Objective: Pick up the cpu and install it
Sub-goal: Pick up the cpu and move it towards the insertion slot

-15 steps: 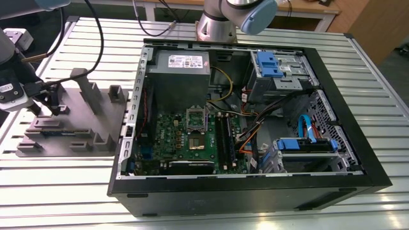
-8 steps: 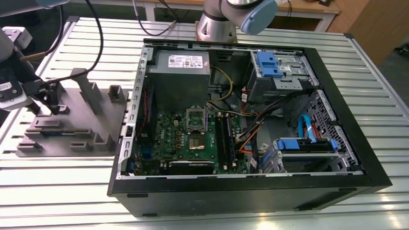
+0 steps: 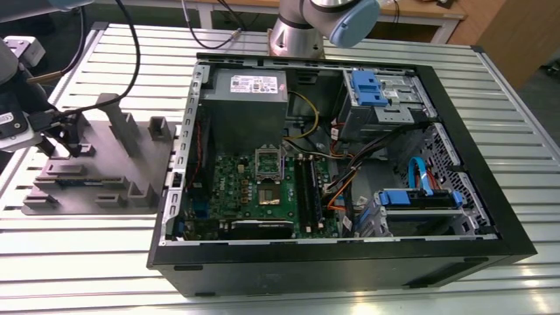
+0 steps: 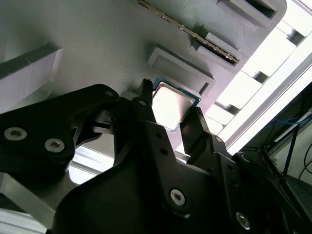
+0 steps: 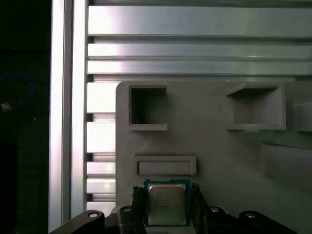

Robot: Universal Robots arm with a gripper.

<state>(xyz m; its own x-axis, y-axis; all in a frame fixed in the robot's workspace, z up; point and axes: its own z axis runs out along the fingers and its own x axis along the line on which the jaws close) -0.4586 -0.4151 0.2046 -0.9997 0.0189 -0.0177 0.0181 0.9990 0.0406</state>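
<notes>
Slatted aluminium table (image 3: pixel 88 252) carrying an open computer case (image 3: pixel 332 266), with its green motherboard (image 3: pixel 249 193) exposed, and, towards the exterior view's left, a grey moulded fixture (image 3: pixel 149 164). Over that fixture the gripper (image 3: pixel 65 141) sits low. In both wrist views the cpu (image 5: pixel 166 207) (image 4: pixel 171 106) lies silver face outward on the fixture, just beside a shallow rectangular recess (image 5: pixel 165 165). The gripper (image 5: pixel 166 191) (image 4: pixel 169 103) is drawn narrow around it, one black finger (image 5: pixel 139 200) against each of two opposite edges.
</notes>
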